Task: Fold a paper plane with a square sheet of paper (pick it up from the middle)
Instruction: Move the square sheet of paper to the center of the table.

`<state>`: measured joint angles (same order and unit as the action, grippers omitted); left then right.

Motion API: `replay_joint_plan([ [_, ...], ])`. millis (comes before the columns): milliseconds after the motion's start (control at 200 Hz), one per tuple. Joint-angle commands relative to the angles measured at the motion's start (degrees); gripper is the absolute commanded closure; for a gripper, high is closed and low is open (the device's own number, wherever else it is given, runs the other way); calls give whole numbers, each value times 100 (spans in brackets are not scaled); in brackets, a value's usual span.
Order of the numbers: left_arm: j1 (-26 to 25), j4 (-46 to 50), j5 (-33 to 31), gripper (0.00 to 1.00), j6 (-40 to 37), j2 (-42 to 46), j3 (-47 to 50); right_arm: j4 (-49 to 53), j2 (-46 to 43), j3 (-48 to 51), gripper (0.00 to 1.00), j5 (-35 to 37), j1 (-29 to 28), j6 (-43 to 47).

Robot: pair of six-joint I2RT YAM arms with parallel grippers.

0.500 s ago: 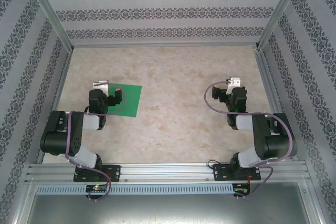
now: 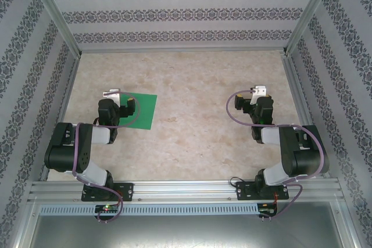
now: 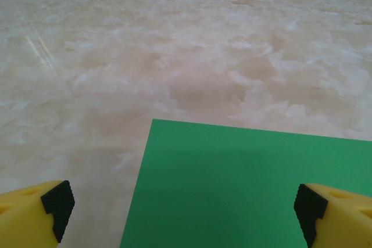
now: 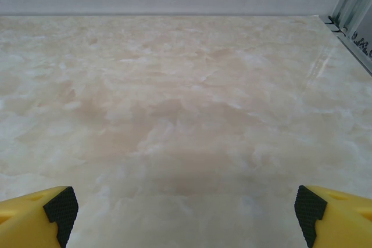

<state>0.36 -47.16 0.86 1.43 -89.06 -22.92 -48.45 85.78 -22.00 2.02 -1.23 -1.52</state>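
The unfolded square sheet of paper point(image 2: 142, 110) lies flat near the left edge of the table point(image 2: 192, 143), beneath the left hand point(image 3: 186, 210), spread wide apparently to pick it up, while the right hand point(image 4: 186, 210), also spread, hovers empty opposite.

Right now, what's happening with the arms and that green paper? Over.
Left pincer open, straddling green paper edge. Right pincer open over the table. Paper flat, unfolded. Nothing on top of it.
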Motion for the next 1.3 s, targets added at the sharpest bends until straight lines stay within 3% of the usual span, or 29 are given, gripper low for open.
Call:
replay_joint_plan([
  [0,-23,-3,10,0,-115,-42,-99,-51,33,-79,2,-97,44,3],
  [270,-26,-47,16,0,-117,-24,-66,-123,5,-37,2,-97,38,13],
  [360,-26,216,-329,0,35,205,-128,127,-260,-71,2,-52,-44,120],
  [535,-31,1996,-1149,0,419,1031,-697,2254,-1507,-751,2,768,-563,161],
  [694,-34,4416,-1638,0,1533,1506,-1840,4861,-1818,-2091,2,1186,-956,-1704],
  [784,-34,5987,-1546,0,1940,1547,-2748,5863,-1510,-2732,2,1230,-1422,-2244],
  [919,-36,7071,-1506,0,2153,1491,-3575,6293,-764,-3422,2,1219,-2491,-2452],
  [1104,-34,7471,-761,0,2239,1583,-4022,6592,889,-4736,2,1032,-4006,-2598],
  [1199,-36,7459,-671,0,2180,1658,-4049,6879,1774,-5648,3,987,-4654,-2401],
  [1294,-36,7475,-798,0,2162,1699,-4023,6944,2463,-6322,11,442,-4995,-2494],
])
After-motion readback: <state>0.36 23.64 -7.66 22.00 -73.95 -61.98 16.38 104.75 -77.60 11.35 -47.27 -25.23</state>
